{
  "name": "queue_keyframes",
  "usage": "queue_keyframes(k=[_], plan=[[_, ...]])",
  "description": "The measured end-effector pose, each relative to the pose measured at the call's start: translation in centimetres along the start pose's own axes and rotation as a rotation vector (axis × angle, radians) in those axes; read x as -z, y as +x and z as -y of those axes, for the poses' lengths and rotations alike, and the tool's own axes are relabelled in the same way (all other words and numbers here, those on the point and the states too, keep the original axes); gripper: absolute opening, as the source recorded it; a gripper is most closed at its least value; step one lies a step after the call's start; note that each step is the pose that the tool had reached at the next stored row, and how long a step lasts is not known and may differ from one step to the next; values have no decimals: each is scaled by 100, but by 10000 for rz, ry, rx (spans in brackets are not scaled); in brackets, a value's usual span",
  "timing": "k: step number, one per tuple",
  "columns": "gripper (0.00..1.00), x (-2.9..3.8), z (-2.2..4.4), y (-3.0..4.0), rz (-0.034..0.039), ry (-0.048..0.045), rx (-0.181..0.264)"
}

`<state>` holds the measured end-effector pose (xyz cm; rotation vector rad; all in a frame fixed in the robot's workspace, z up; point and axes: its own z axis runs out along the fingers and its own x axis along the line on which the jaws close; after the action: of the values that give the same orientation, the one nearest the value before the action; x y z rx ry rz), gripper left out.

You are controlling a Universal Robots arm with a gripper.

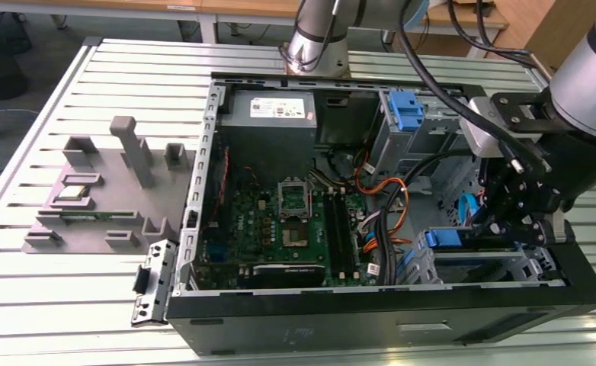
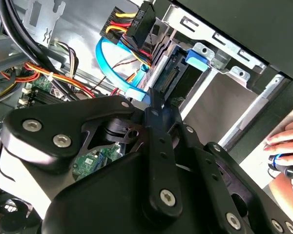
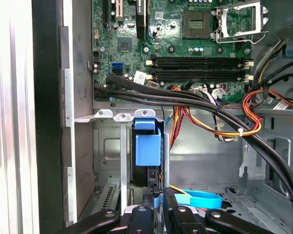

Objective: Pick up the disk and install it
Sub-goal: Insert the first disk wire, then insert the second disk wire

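Note:
The disk [image 1: 443, 239] sits edge-on in the drive bay at the front right corner of the open computer case [image 1: 379, 320]. In the first wrist view its blue plastic rail [image 3: 148, 146] faces the camera. The second wrist view shows its connector end [image 2: 176, 78] beside the bay's metal frame. My gripper [image 1: 496, 232] hangs just behind the disk, inside the case. Its black fingers stand close together in both wrist views, slightly open, with the tips [image 3: 157, 192] [image 2: 155, 103] at the disk's rear edge. I cannot tell whether they touch it.
Black and coloured cables [image 3: 205, 107] cross above the bay, and a blue flat cable [image 2: 112, 73] loops beside the fingers. The motherboard [image 1: 277, 229] and grey power supply [image 1: 270, 110] fill the case's other side. A grey fixture [image 1: 105, 191] stands on the table. A person's hand [image 2: 283, 141] rests outside the case.

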<state>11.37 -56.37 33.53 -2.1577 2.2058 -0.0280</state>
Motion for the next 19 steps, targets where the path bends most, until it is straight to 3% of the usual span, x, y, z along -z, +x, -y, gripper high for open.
queue_keyframes(k=[9,19], plan=[[23,162,9,-4,-2,0,0],[23,169,9,-5,-1,0,0]])
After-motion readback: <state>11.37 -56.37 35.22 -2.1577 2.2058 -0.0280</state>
